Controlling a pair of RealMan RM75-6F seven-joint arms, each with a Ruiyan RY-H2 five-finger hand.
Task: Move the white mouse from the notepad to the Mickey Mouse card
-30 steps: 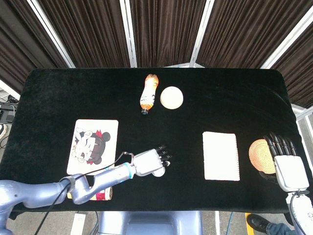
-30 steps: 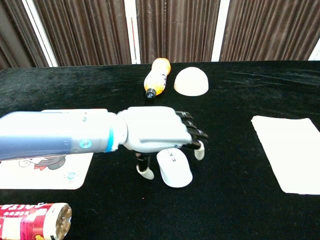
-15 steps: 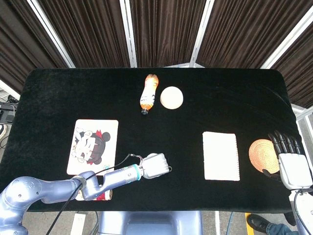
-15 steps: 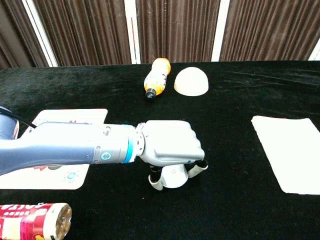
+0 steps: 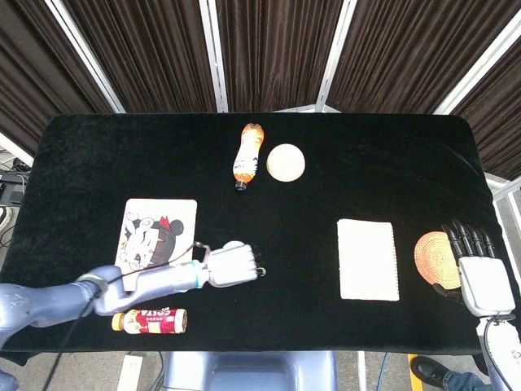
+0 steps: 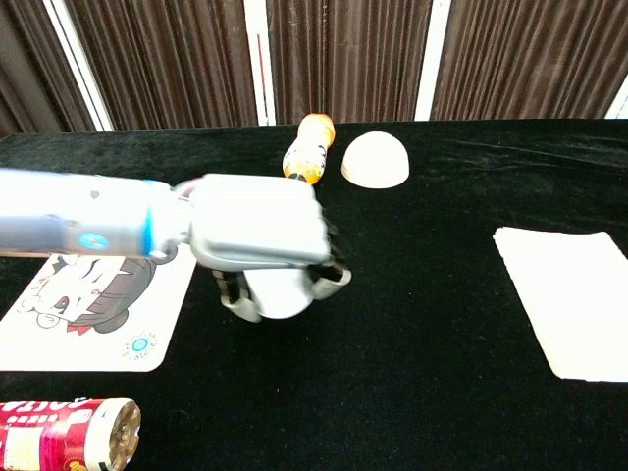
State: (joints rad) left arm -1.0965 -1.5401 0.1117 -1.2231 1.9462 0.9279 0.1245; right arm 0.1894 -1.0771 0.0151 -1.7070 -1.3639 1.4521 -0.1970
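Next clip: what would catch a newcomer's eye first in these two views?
First, the left hand gripping the white mouse just right of the Mickey Mouse card, with the black table all around. Next, the white notepad lying bare on the right, and the right hand open by the woven coaster. An orange bottle lies at the back.

A table (image 5: 366,147) covered with black cloth stands before dark brown pleated curtains (image 5: 269,49). White vertical strips (image 6: 428,59) divide the curtains into panels. At the left edge of the head view, some grey floor (image 5: 10,175) shows.
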